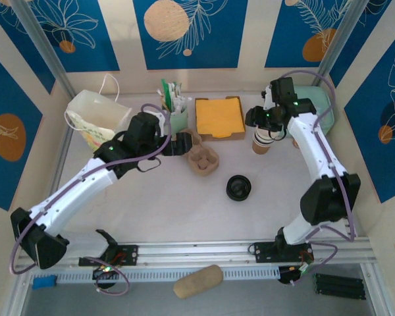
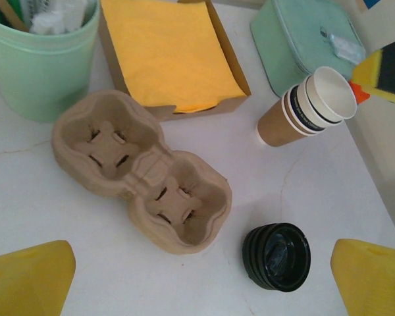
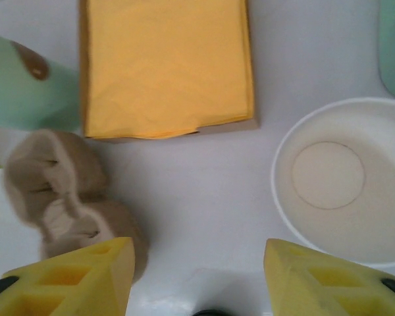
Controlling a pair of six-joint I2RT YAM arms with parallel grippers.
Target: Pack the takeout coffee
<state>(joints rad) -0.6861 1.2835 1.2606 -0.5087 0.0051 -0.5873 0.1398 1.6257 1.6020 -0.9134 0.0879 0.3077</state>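
My yellow fingertips are the closest things. My left pincer is spread wide with nothing in it, and it hangs over a brown paper-pulp cup tray with two round holes. My right pincer is spread apart too, with only the bare white table between its tips. Just beside its right tip I see the white inside of the top cup in a stack of tan paper cups. That stack stands at the far right of the table, near a mint green box. A pile of round black plastic lids lies in the middle, apart from the cups. I think the takeout coffee is not put together yet, and it needs the top cup and one lid. A paper cup is very light and its sides are soft, so a hard squeeze would crush it. I would hold it across its sides, just under the stiff rolled rim. The cups may stick to each other. The lids look thin and slippery. There is a dark band with print around the cup rims, but it is too small for me to read.
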